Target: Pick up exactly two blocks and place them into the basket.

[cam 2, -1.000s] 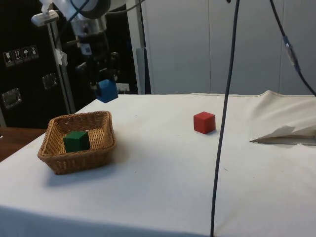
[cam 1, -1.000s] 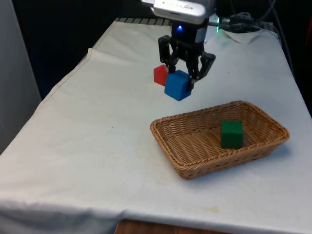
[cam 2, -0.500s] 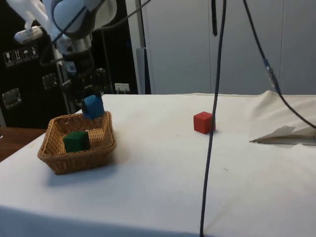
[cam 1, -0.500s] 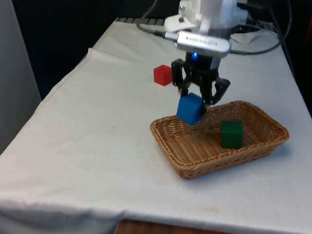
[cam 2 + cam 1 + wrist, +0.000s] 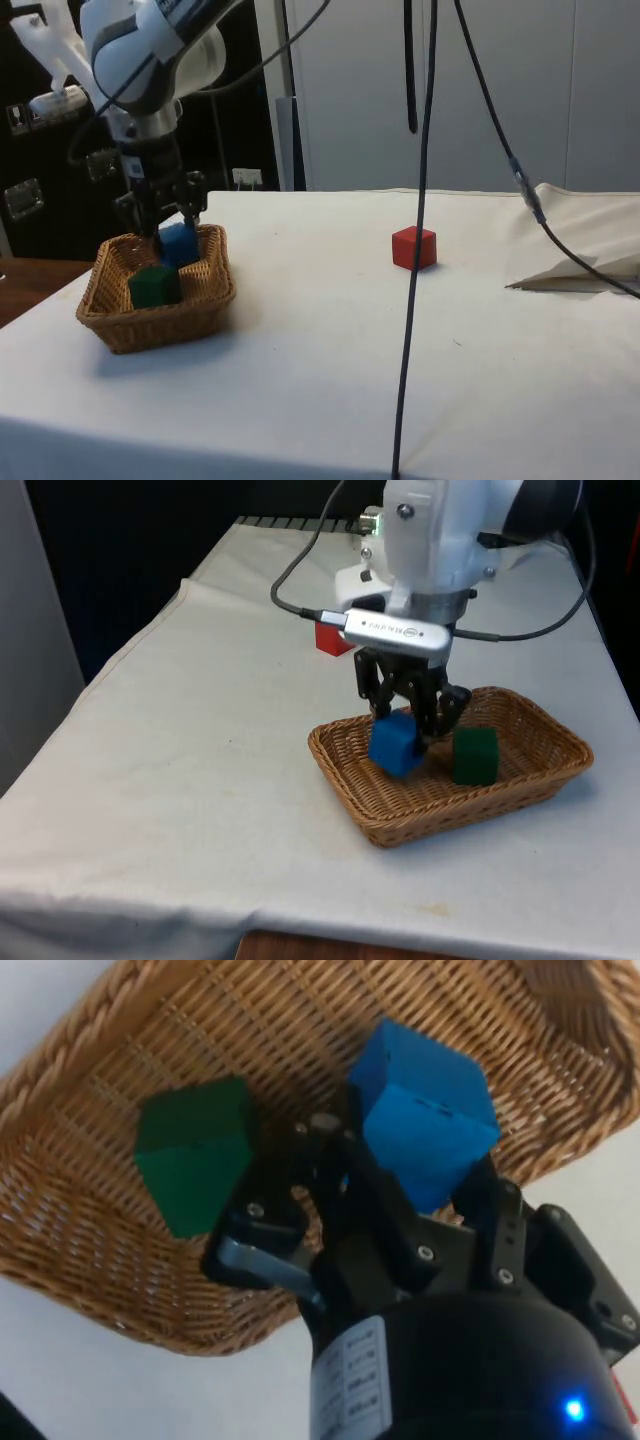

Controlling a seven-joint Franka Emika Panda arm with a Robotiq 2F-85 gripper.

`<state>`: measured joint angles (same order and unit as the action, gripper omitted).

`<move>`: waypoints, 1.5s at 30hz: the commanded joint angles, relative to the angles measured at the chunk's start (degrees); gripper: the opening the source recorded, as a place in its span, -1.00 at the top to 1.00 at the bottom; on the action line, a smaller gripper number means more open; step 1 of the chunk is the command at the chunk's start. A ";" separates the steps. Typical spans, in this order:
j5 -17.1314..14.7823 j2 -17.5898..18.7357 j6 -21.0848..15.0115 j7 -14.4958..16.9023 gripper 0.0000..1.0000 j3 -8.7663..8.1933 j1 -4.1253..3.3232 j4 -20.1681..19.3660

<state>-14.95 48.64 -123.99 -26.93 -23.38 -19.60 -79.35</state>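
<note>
My gripper (image 5: 407, 723) is shut on a blue block (image 5: 392, 745) and holds it tilted, low inside the wicker basket (image 5: 372, 826). The block sits near the basket's floor; whether it touches I cannot tell. A green block (image 5: 474, 755) lies in the basket just to the front view's right of the blue one. In the wrist view the blue block (image 5: 425, 1110) sits between the fingers, with the green block (image 5: 192, 1150) beside it on the weave. A red block (image 5: 413, 247) rests on the cloth away from the basket, partly behind the arm in the front view (image 5: 326, 640).
The basket (image 5: 160, 330) stands near the table's front edge. A black cable (image 5: 415, 200) hangs down across the side view. A raised fold of white cloth (image 5: 575, 268) lies at that view's right.
The gripper carried the blue block from beside the red block over the basket's rim, then lowered it inside next to the green block.
</note>
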 commanded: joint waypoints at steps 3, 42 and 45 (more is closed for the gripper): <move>-1.89 0.29 -1.09 0.57 0.96 0.63 0.52 -0.11; 0.34 -3.95 6.47 -0.34 -1.00 0.17 -2.12 2.29; 0.92 -4.07 8.82 -0.29 -1.00 0.23 -2.35 3.55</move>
<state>-14.09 44.69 -115.62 -27.22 -23.15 -21.89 -75.75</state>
